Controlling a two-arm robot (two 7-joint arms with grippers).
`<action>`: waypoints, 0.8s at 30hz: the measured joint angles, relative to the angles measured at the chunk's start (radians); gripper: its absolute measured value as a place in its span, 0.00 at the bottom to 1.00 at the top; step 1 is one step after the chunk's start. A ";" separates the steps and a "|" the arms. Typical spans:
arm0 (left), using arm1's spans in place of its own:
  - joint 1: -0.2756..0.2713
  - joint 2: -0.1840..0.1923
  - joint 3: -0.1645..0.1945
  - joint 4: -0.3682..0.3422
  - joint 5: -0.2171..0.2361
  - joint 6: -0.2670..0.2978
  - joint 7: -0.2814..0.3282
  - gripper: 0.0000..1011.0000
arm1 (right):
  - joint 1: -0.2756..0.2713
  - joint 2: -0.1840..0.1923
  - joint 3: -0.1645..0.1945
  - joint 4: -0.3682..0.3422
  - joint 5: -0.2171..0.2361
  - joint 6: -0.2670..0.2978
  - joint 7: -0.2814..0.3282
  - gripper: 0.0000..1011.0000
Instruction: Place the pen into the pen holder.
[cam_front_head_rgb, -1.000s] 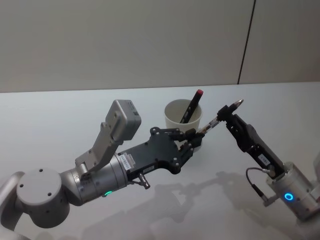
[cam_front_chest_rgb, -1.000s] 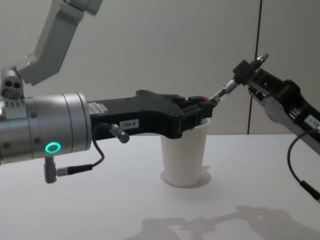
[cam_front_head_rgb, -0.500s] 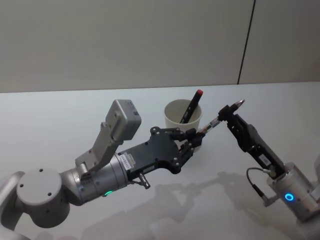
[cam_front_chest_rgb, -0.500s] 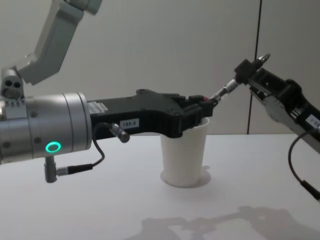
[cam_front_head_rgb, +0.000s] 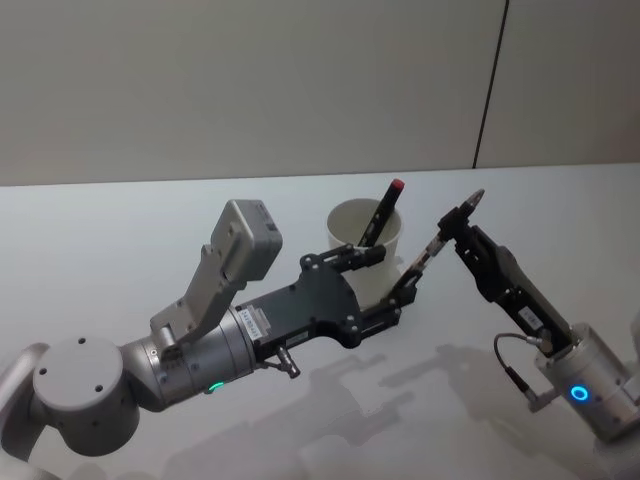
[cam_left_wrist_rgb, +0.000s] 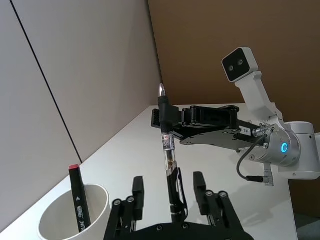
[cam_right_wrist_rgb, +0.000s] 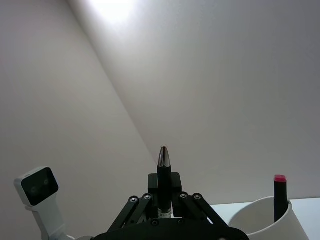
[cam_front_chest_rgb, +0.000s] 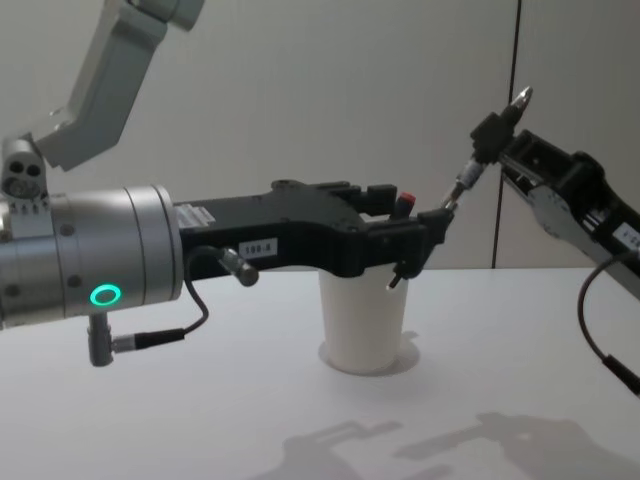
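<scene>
At frame centre-right my right gripper (cam_front_head_rgb: 452, 221) fingers clamp the clear-barrelled pen (cam_front_head_rgb: 428, 250) beside the white paper cup holder (cam_front_head_rgb: 365, 236), left gripper (cam_front_head_rgb: 388, 277) fingers spread, pen not yet inside.

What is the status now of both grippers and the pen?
Left gripper jaws open around pen's lower end. Right gripper shut on pen near its tip. Pen slanted beside pen holder, not in. Red-capped marker already inside.

The left claw (cam_front_head_rgb: 385, 283) has opened, releasing the pen (cam_front_head_rgb: 440, 236); the right claw (cam_front_head_rgb: 455, 222) has lifted it slightly.
</scene>
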 joint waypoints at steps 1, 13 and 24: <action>0.000 0.000 0.000 0.000 0.000 0.000 0.000 0.64 | -0.002 0.002 0.000 -0.006 -0.004 -0.002 -0.003 0.14; 0.000 0.000 0.000 0.000 0.000 0.000 0.000 0.97 | -0.015 0.019 0.003 -0.061 -0.071 -0.022 -0.053 0.14; 0.000 0.000 0.000 0.000 0.000 0.000 0.000 0.99 | -0.010 0.046 0.018 -0.125 -0.202 -0.032 -0.137 0.14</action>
